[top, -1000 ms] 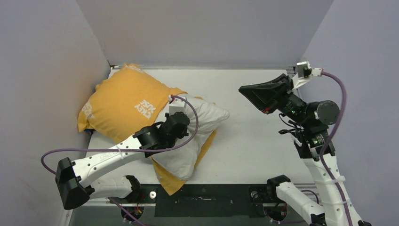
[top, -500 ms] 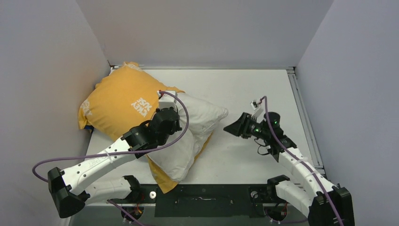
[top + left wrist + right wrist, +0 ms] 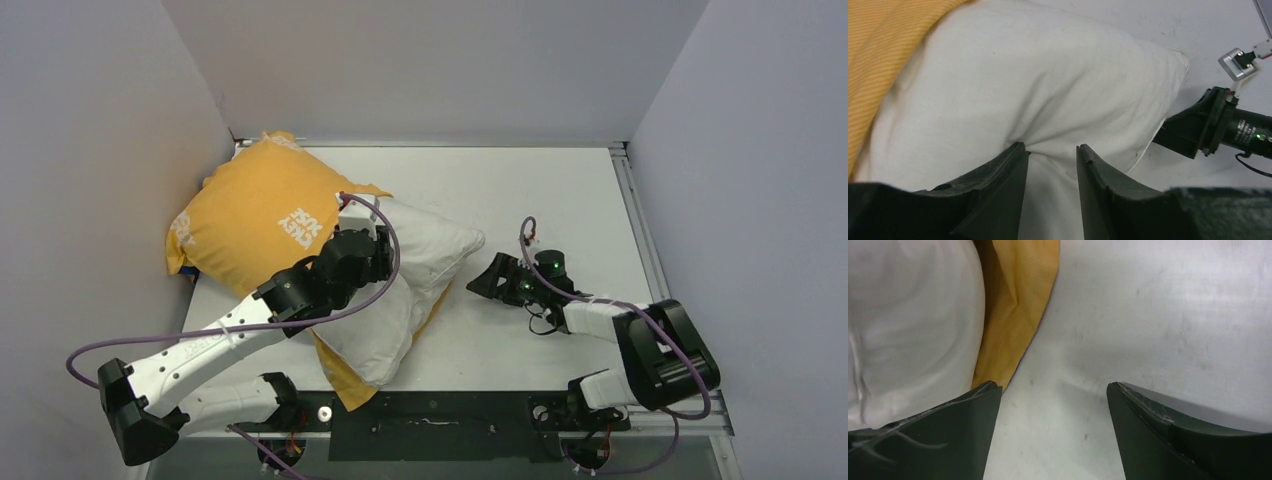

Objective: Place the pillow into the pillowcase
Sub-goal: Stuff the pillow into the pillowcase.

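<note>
Since a second ago the right gripper [image 3: 478, 283] is coming down from high at the far right of the desk [image 3: 540, 185]. It is now lying low over the desk and aiming left at the pillow [image 3: 425, 245]. Its jaws are spreading wide from closed, gripping nothing, with one tip just beside the orange edge of the pillowcase [image 3: 250, 210]. The left gripper [image 3: 1050, 157] is shifting slightly toward the left while staying on the pillow. Its jaws are parting from closed, and the tips are pressing into a pucker of white fabric; whether any is caught between them I cannot tell. The pillow is lying left of the desk's centre, partly on the pillowcase. Its exposed part is running long from near left to far right, one corner pointing right at the right gripper. The pillowcase is bulging in the far left corner, orange face up.
</note>
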You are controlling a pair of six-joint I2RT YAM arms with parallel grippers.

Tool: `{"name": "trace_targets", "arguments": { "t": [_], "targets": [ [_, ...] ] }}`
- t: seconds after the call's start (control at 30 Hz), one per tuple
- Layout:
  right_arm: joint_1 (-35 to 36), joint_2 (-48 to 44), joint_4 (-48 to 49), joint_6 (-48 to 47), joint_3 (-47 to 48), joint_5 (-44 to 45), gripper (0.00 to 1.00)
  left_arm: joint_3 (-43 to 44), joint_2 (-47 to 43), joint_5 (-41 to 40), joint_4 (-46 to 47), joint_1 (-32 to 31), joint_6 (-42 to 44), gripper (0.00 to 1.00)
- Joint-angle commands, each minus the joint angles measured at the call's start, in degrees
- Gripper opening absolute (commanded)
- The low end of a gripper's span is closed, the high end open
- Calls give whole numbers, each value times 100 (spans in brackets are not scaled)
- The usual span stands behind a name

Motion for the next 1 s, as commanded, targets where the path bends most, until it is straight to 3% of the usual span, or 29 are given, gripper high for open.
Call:
{"name": "trace_targets", "arguments": {
  "t": [0.0,0.2,0.43,0.5,0.63,0.67,0.8,0.97],
  "targets": [
    [169,1020,1176,-266,454,590,79,67,-267,182,-34,114,74,44],
    [647,2226,1867,-102,957,902,78,196,-485,596,-30,116,93,60],
    [1390,3293,1855,208,1924,1554,78,169,-963,1349,301,107,-117,79],
    [1426,3493,1925,317,2092,1614,66,139,-1081,1791,478,103,-226,82],
    [1428,3680,2129,304,2292,1298,10,84,-1172,2586,655,54,-382,86],
    [1415,3606,2134,273,2291,1180,6,35,-1170,2673,686,20,-408,86],
    [1208,2756,2487,358,1850,510,5,-164,-1006,2532,656,-152,-480,86],
    [785,1026,2299,779,1446,-439,5,-51,-413,1613,585,-732,-260,86]
  ]
}}
